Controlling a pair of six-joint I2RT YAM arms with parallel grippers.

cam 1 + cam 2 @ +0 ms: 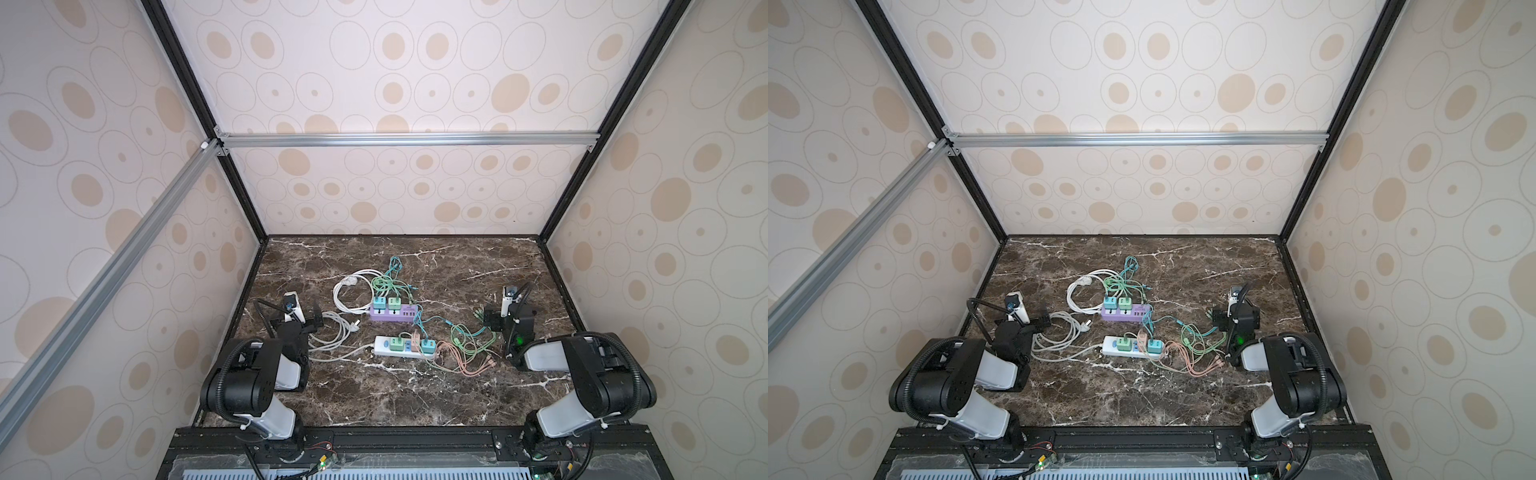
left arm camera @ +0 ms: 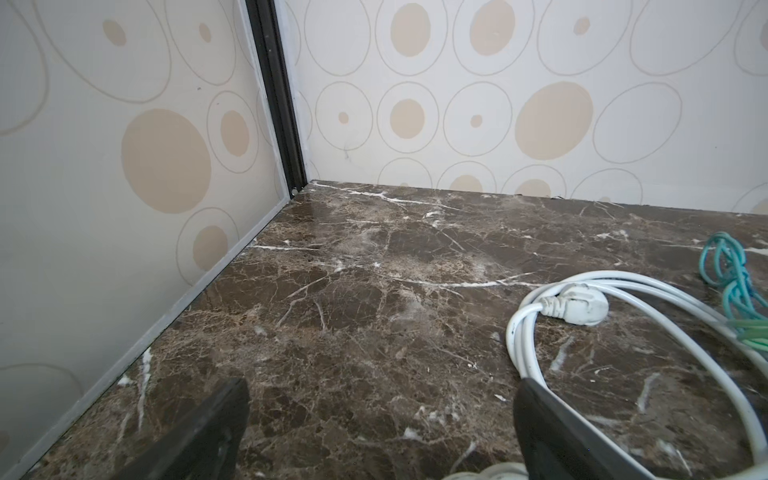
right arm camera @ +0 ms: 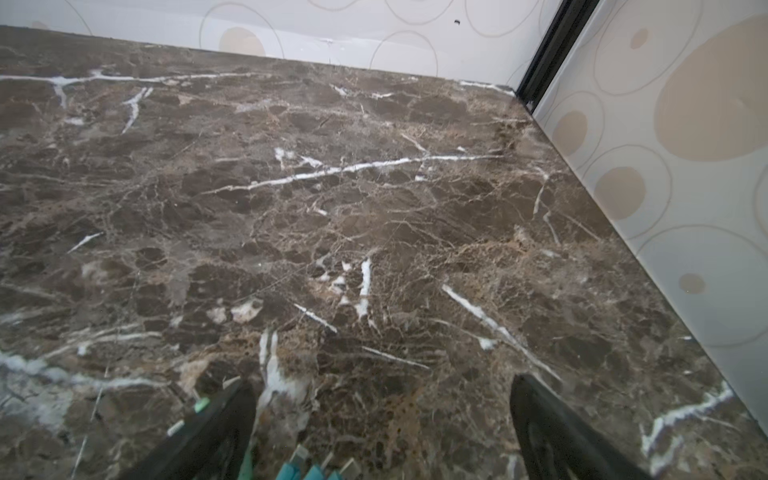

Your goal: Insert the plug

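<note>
A purple power strip [image 1: 392, 312] [image 1: 1125, 312] carries a teal adapter [image 1: 379, 303] and a green one [image 1: 393, 303]. Nearer lies a white strip [image 1: 403, 347] [image 1: 1133, 347], with three adapters in it. One white plug [image 1: 351, 281] [image 2: 582, 307] lies loose on its coiled cord, and another [image 1: 355, 326] lies near my left gripper [image 1: 296, 319] [image 1: 1025, 322] [image 2: 382, 415]. That gripper is open and empty over bare marble. My right gripper [image 1: 510, 318] [image 1: 1235, 318] [image 3: 382, 415] is open and empty too. Teal cable tips [image 3: 316, 469] lie beneath it.
Green, teal and pink charging cables [image 1: 461, 349] tangle between the white strip and the right arm. A white cord coil [image 2: 536, 374] lies near the left gripper's inner finger. The marble table [image 1: 457, 399] is walled on three sides.
</note>
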